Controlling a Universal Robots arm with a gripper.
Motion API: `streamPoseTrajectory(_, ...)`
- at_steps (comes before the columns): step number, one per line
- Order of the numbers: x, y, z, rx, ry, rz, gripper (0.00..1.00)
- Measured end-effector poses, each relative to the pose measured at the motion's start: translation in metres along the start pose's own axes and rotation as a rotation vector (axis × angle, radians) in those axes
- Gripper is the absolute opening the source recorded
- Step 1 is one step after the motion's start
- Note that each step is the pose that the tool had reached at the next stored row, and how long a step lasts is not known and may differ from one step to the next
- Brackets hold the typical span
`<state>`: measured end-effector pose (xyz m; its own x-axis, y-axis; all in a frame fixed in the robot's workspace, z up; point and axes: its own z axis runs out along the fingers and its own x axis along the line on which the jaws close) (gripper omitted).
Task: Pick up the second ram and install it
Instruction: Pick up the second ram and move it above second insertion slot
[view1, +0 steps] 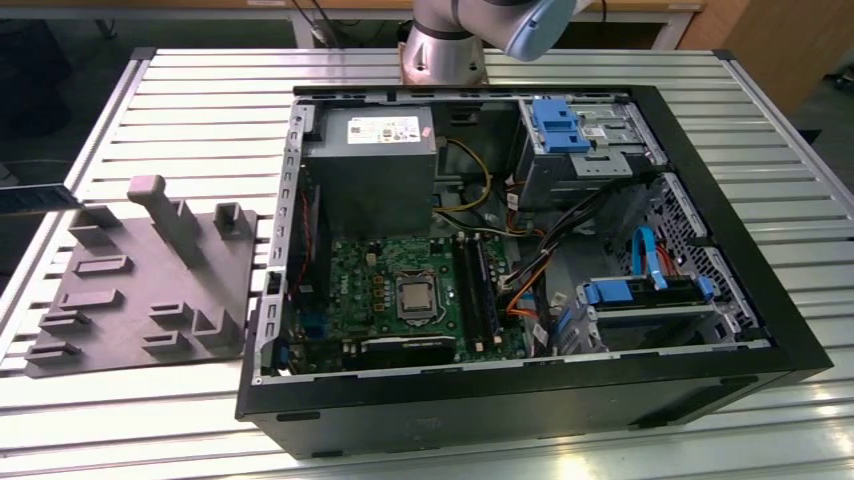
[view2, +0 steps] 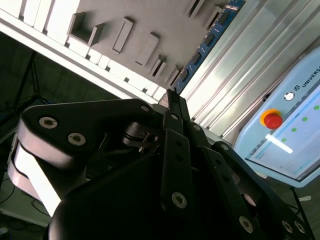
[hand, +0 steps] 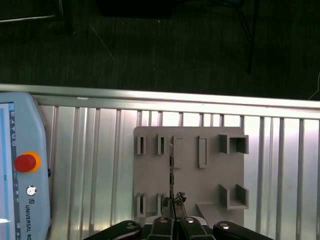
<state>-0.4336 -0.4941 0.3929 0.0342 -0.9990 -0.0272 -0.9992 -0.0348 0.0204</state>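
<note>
Jaws clamped on the thin, dark blue-green memory stick (view2: 210, 41), with the grey slotted holder tray (hand: 207, 180) well below them. Pickup's done, I'd judge; installing isn't.

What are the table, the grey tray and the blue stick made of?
Table: probably aluminium, shiny ribbed silver slats. Grey tray: likely matte plastic, dull even grey. Blue stick, the second ram: looks like circuit board, blue with small dark chips.

Slatted metal table (view1: 187, 90), grey holder plate (view1: 134, 290) at the exterior view's left, open black computer case (view1: 534, 400) centre-right — both lying directly on it
</note>
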Motion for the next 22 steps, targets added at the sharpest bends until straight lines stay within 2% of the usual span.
streamPoseTrajectory(10,-0.0002,0.0009,-0.0057,0.0021,0.0001,0.000,0.11)
streamPoseTrajectory(22,-0.0002,-0.0003,-0.0062,0.0024,0.0001,0.000,0.11)
